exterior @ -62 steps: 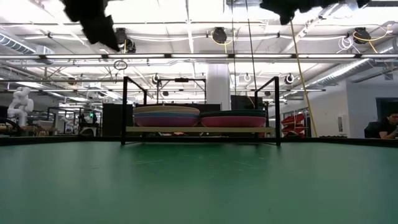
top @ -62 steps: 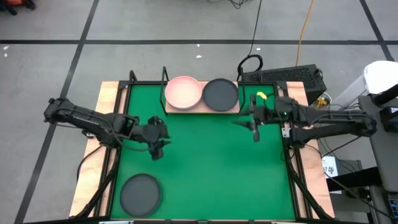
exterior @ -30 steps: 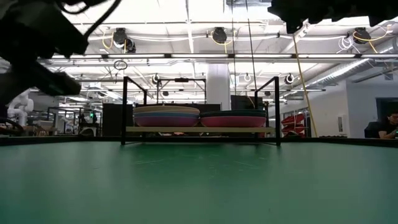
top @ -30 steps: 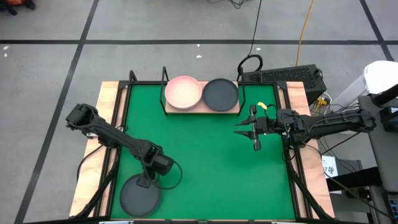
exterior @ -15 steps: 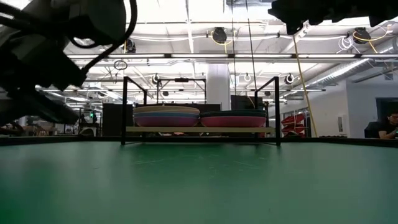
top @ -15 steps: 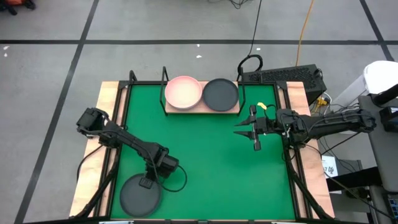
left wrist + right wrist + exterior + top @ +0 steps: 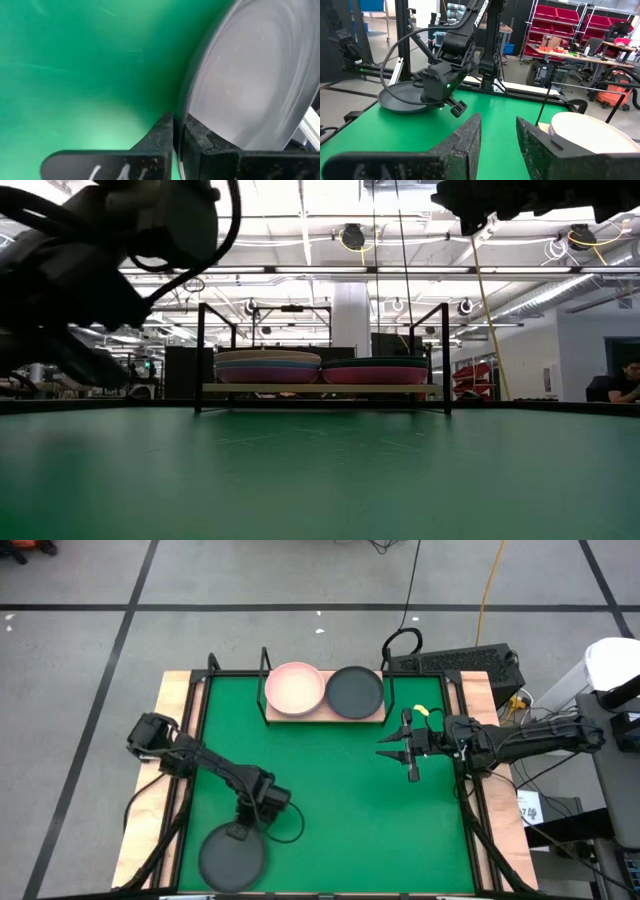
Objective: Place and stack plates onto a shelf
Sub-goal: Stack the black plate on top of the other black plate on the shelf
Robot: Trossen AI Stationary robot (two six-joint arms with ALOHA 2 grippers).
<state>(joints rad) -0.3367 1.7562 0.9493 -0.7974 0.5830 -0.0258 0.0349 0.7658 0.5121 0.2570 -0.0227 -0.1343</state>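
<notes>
The left gripper [image 7: 238,833] has come down to the green mat's [image 7: 330,800] seven o'clock corner and is pinched narrow on the near rim of the lone dark grey plate [image 7: 231,862], one finger [image 7: 161,134] outside the rim and the other inside it; two seconds ago this arm hung over the mat's nine o'clock side with nothing in it, and in the last half second the plate has shifted slightly toward six o'clock under the grip; I judge the pick-up to be secured and the lift to the shelf [image 7: 325,716] still to come.

The right gripper [image 7: 409,751] waits at three o'clock, fingers spread with a clear gap and nothing between them, unmoved over the last second.

At twelve o'clock the shelf carries two stacks side by side: a light pink plate [image 7: 294,687] tops the left stack and a dark plate [image 7: 355,691] the right one; the low view shows bands of blue and purple in the left stack [image 7: 267,366] and magenta in the right stack [image 7: 375,370], though the exact number in each cannot be told.

Counted: two grippers, one shelf, two stacks, one loose plate.
</notes>
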